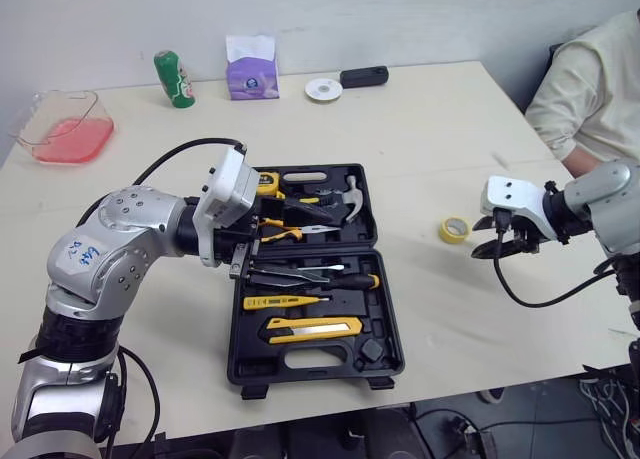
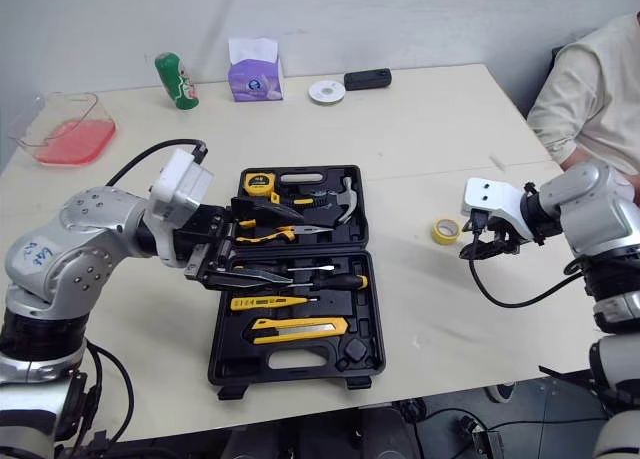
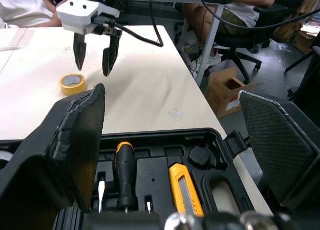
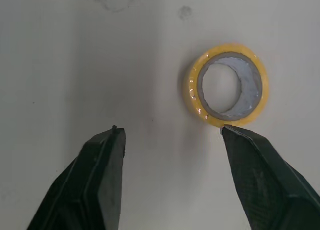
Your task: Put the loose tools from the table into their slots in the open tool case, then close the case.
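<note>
Right gripper (image 4: 170, 135) hangs half open by the yellow tape roll (image 4: 190, 89) near the worktop's right edge, so I'm squaring up to grab it. Left gripper (image 2: 215, 257) waits spread and empty over the tool case (image 1: 310, 359).

One tool case (image 1: 238, 354), one tape roll (image 4: 190, 92), one green can (image 1: 175, 79)
</note>
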Robot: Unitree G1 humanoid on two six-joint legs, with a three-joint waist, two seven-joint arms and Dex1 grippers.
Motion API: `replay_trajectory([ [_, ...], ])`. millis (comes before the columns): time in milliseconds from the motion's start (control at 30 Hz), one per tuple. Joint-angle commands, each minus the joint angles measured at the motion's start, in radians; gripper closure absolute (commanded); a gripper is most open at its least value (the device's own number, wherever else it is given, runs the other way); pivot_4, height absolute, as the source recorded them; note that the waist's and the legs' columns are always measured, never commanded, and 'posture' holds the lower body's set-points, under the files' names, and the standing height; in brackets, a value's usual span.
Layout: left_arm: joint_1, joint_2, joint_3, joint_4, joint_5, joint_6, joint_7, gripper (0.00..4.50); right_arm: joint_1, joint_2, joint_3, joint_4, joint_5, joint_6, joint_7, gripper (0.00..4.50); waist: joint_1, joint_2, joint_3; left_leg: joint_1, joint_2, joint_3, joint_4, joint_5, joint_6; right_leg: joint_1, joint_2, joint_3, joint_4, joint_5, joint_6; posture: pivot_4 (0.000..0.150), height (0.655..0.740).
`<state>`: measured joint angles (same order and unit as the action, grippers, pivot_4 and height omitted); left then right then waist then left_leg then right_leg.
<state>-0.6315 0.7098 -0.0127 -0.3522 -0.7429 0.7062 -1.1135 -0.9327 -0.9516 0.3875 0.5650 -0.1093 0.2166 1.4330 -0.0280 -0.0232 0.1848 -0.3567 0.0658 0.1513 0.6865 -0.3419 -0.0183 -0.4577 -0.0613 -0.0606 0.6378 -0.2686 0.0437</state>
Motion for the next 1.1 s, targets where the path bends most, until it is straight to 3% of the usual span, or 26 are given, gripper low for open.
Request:
replay_trajectory([
  [33,-0.010,-0.002,0.005,-0.036,-0.007,-0.009,0.008,0.00,-0.046,0.016,-0.014,0.025,-0.029,-0.030,0.011,1.30,0.000,0.000,0.000,0.000,0.000,0.000,0.000,0.000,0.000,0.000,0.000,0.000,0.001,0.000,0.000,0.150,0.7244],
  [300,-0.014,-0.013,-0.002,-0.041,0.002,-0.016,0.025,0.00,-0.090,0.052,-0.016,0.020,-0.037,-0.026,0.056,1.30,-0.001,0.000,0.000,0.000,0.001,0.001,0.000,0.001,-0.001,-0.004,0.000,0.001,0.005,-0.001,-0.002,0.150,0.7244],
  [533,-0.017,-0.021,-0.004,-0.046,0.005,-0.016,0.040,0.00,-0.139,0.142,0.018,0.225,-0.128,-0.108,-0.034,1.30,-0.001,0.000,0.000,0.000,0.001,0.001,0.000,0.001,-0.002,-0.004,0.000,0.002,0.006,-0.001,-0.003,0.150,0.7244],
  [633,-0.020,-0.022,-0.003,-0.043,0.007,-0.015,0.042,0.00,-0.149,0.160,0.013,0.259,-0.135,-0.127,-0.035,2.12,-0.002,0.000,0.000,0.000,0.001,0.001,0.000,0.001,-0.002,-0.004,0.000,0.002,0.006,-0.001,-0.003,0.150,0.7244],
  [767,-0.020,-0.023,-0.003,-0.029,0.015,-0.023,0.040,0.00,-0.141,0.149,-0.001,0.219,-0.125,-0.147,-0.006,3.91,-0.002,0.000,0.000,0.000,0.001,0.001,0.000,0.001,-0.002,-0.004,0.000,0.002,0.006,-0.001,-0.003,0.150,0.7244],
  [800,-0.018,-0.023,-0.004,-0.025,0.018,-0.026,0.039,0.00,-0.136,0.142,-0.007,0.196,-0.120,-0.151,-0.003,4.48,-0.003,0.000,0.000,0.000,0.001,0.001,0.000,0.001,-0.002,-0.004,0.000,0.002,0.006,-0.001,-0.003,0.150,0.7244],
  [900,-0.006,-0.021,-0.004,-0.023,0.025,-0.032,0.037,0.00,-0.112,0.123,-0.031,0.112,-0.091,-0.136,0.021,4.48,-0.002,0.000,0.000,0.000,0.001,0.001,0.000,0.001,-0.002,-0.004,0.000,0.002,0.006,-0.002,-0.003,0.150,0.7244],
  [1000,0.054,0.003,-0.008,-0.051,0.039,-0.049,0.013,0.00,0.004,0.081,-0.107,-0.208,0.027,0.011,0.086,4.48,0.000,0.000,0.000,0.000,0.001,0.001,-0.001,0.001,-0.002,-0.004,0.000,0.002,0.006,-0.001,-0.003,0.150,0.7244],
  [1100,0.128,0.027,-0.036,-0.120,0.044,-0.057,-0.009,0.00,0.203,0.067,-0.187,-0.663,0.242,0.212,0.111,4.48,0.002,0.000,0.000,-0.001,0.001,0.000,0.001,0.001,-0.002,-0.005,0.000,0.002,0.006,-0.002,-0.003,0.150,0.7244],
])
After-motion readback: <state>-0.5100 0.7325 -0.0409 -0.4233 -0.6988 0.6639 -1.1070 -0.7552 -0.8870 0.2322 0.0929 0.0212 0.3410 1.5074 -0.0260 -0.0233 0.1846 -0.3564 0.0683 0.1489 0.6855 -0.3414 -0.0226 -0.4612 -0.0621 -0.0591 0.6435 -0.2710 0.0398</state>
